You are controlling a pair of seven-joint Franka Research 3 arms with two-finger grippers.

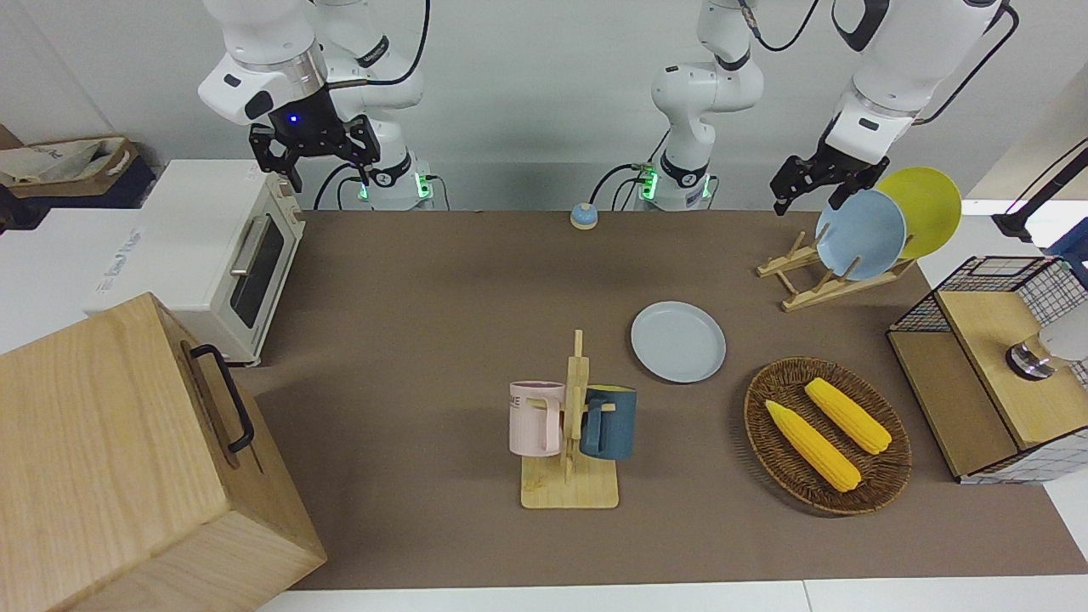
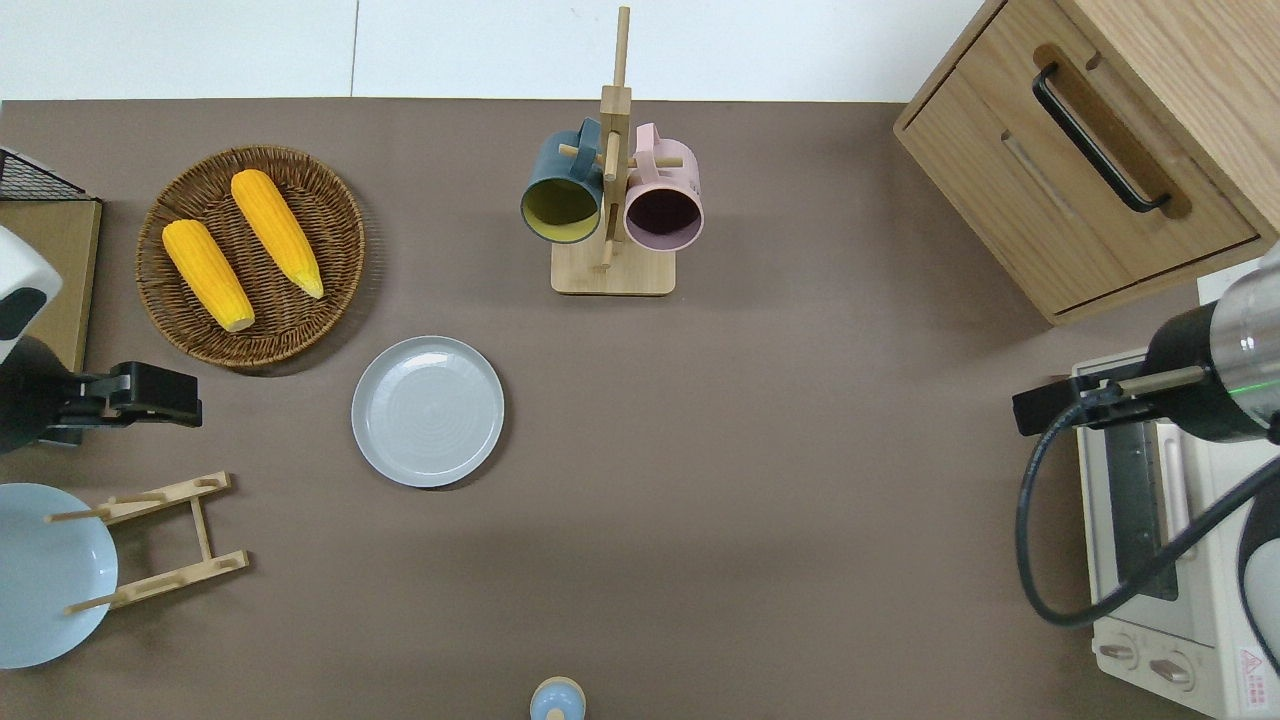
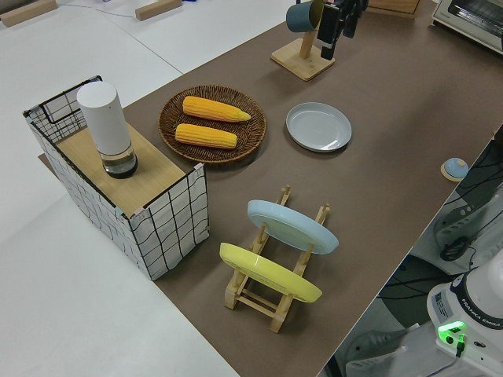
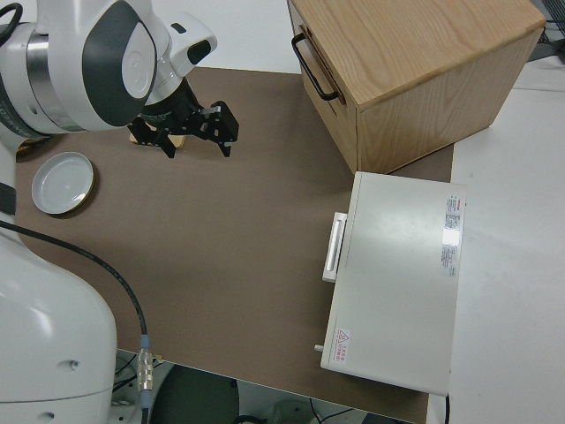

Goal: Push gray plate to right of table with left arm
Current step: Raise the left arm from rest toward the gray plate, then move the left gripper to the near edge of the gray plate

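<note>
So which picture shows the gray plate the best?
The overhead view: the gray plate appears whole and round, nothing covering it. The front view and left side view show it slanted but complete. The right side view shows it small, near the edge.

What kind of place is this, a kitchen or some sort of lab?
Most likely a robot lab dressed as a kitchen: two white arms stand at one table set with a toaster oven, a mug rack, a gray plate and a basket of corn.
</note>
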